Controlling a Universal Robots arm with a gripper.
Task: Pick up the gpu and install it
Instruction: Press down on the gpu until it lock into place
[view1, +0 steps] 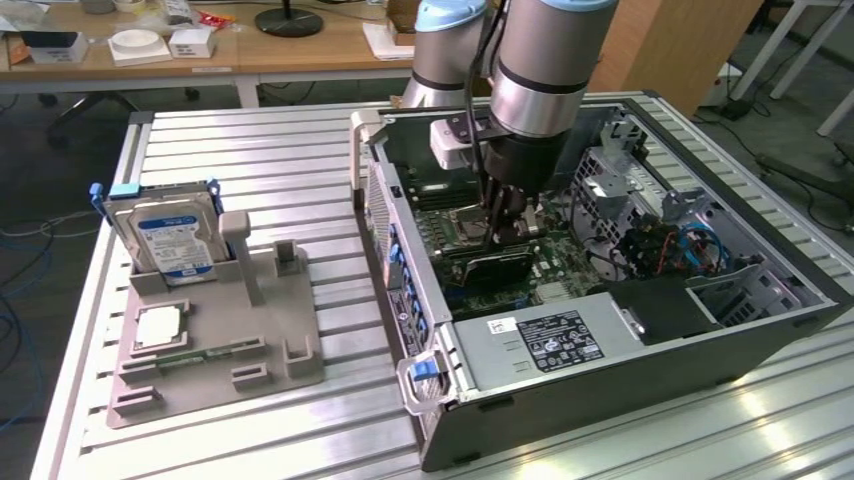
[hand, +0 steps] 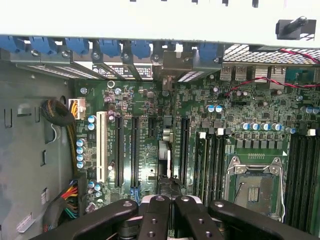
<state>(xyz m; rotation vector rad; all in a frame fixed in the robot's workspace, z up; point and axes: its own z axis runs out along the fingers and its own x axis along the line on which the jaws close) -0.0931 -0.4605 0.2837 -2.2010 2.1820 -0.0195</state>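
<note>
Exterior view: the gripper (view1: 513, 236) is reaching down inside the open black computer case (view1: 747, 330), its fingers (hand: 155, 220) clenched on the thin dark rectangular gpu (view1: 497, 262), standing edge-down over the green motherboard (hand: 150, 135); seating looks unfinished.

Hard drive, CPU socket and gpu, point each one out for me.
hard drive (view1: 171, 240), exterior view, on its blue-white label.
CPU socket (hand: 254, 186), wrist view, on the open socket's middle.
gpu (view1: 491, 262), exterior view, on its dark top edge under the gripper (view1: 514, 232).

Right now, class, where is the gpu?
Exterior view: the gpu stands on the motherboard inside the open computer case, directly beneath the shut gripper.
</note>
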